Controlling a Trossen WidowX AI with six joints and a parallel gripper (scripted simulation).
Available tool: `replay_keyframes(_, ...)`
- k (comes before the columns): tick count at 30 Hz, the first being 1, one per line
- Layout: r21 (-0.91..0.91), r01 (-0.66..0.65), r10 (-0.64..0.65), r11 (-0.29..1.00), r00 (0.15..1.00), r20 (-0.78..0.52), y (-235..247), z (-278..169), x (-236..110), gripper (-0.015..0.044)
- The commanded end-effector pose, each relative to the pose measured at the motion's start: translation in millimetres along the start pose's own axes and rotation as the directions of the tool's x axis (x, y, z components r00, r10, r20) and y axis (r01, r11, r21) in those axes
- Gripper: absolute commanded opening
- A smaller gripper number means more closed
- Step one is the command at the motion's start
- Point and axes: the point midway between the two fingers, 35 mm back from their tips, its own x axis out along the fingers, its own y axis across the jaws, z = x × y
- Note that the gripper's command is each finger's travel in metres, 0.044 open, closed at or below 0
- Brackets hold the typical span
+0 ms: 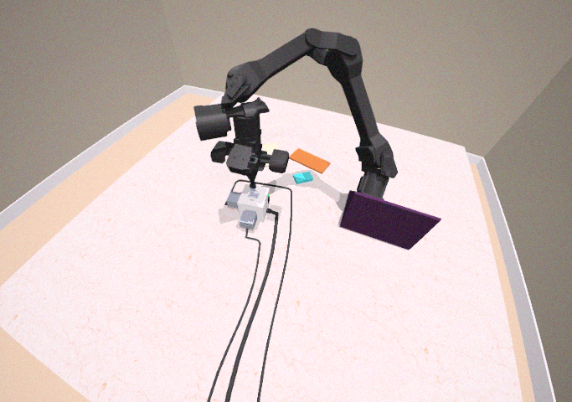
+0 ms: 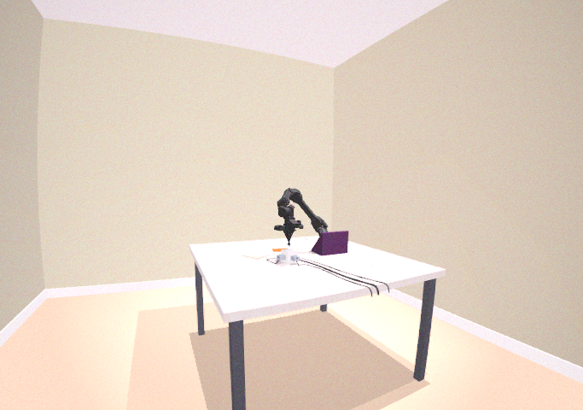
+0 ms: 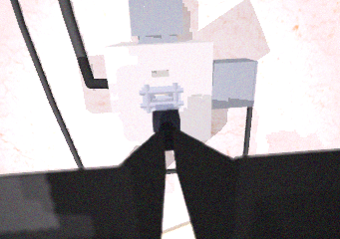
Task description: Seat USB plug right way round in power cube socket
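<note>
Your claw (image 3: 167, 130) is clenched on the dark USB plug (image 3: 166, 119), pointing straight down over the white power cube (image 1: 253, 201). You can see the plug held just above the cube's top face, at 6 o'clock of the pale socket (image 3: 162, 97) in the wrist view. Grey plugs (image 3: 233, 82) sit in the cube's sides, and three black cables (image 1: 253, 303) trail across the counter (image 1: 105, 265).
</note>
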Motion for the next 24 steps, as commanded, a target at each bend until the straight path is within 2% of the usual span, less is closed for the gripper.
replay_keyframes(1,0.005,-0.002,0.002,1.000,1.000,0.005,-0.1,0.6,-2.9,0.0000)
replay_keyframes(8,0.065,0.000,0.000,0.998,1.000,0.001,0.0,0.1,-1.8,0.0000)
replay_keyframes(24,0.465,0.000,0.000,0.885,1.000,0.000,0.0,0.0,-1.3,0.0000)
